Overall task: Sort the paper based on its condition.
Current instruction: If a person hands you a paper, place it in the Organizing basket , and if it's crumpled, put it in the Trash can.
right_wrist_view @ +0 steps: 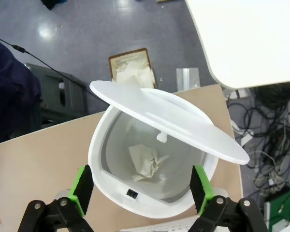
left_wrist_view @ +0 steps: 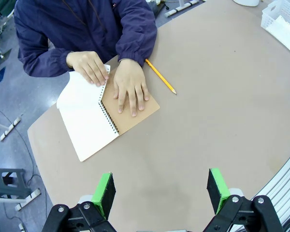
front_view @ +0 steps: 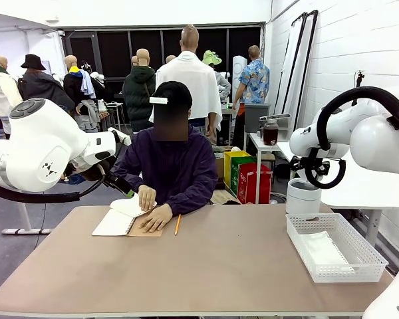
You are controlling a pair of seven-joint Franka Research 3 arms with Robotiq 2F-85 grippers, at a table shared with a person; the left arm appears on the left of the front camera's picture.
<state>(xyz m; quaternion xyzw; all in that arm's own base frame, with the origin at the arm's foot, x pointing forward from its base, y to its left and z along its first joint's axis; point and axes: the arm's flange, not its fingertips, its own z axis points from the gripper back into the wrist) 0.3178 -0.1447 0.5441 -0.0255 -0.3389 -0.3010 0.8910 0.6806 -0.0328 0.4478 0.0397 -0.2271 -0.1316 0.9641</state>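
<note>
Right gripper [right_wrist_view: 141, 186] hangs wide open, empty, above bin [right_wrist_view: 111, 140] holding seemingly crumpled paper [right_wrist_view: 147, 162].

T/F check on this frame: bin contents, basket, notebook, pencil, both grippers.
1. The white round lidded bin holds a crumpled piece of paper. True.
2. The white lattice plastic basket holds no paper. False: a flat white sheet lies in it.
3. The person's hands rest on the spiral notebook with brown cardboard cover. True.
4. The yellow pencil lies inside the basket. False: it lies on the tan table beside the notebook.
5. The right gripper is shut on a sheet. False: it is open above the bin, holding nothing.
6. The left gripper is open over bare table. True.
</note>
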